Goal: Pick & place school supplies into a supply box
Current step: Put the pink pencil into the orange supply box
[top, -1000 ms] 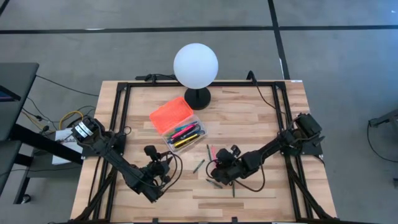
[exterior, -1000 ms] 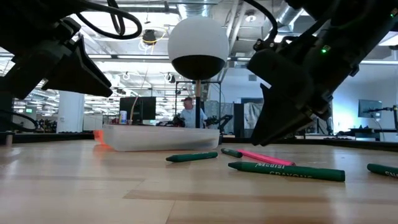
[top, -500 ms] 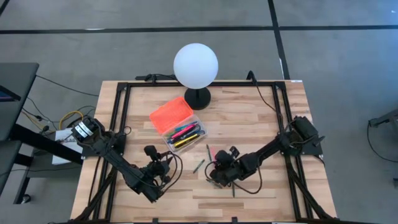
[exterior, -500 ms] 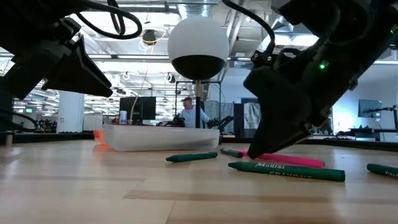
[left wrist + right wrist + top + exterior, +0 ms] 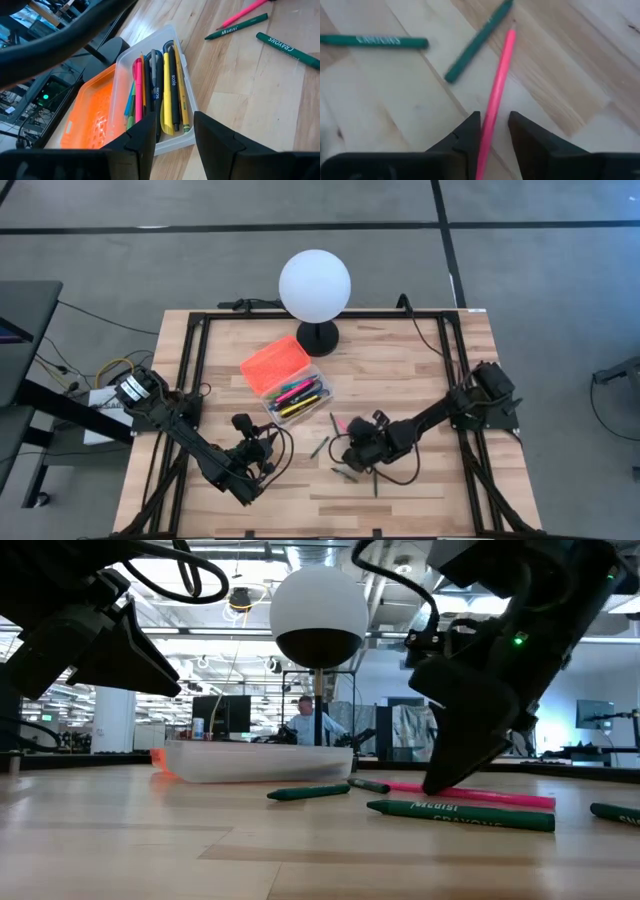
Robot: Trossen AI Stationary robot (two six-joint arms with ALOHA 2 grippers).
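Note:
A pink pencil [image 5: 496, 85] lies flat on the wooden table among green crayons [image 5: 477, 42]. My right gripper [image 5: 492, 145] stands open over the pencil's near part, one finger on each side, its tips down at the table [image 5: 440, 788]. The supply box [image 5: 297, 395] rests on the table with its clear body full of pens and pencils [image 5: 160, 85]. Its orange lid [image 5: 92, 115] lies folded open beside it. My left gripper [image 5: 172, 140] hovers open near the box with nothing between its fingers. My right gripper straddles the pink pencil's shaft [image 5: 487, 135] with a finger on each side of it. It comes from above, slanting steeply down. The shaft lies against the inner side of one finger [image 5: 470, 137], and the other finger stands a little apart. The pencil lies flat on the table.
A white globe lamp [image 5: 315, 285] on a black foot stands at the table's far edge behind the box. Green crayons [image 5: 319, 446] [image 5: 460, 812] lie scattered around the right gripper. A black frame runs along the table's edges. Bare wood lies at the near edge.
My right gripper has sunk toward the table and tipped more steeply down, bringing its fingertips down around the pink pencil. The pencil has swung a little on the table, and more of its length shows in the low view.

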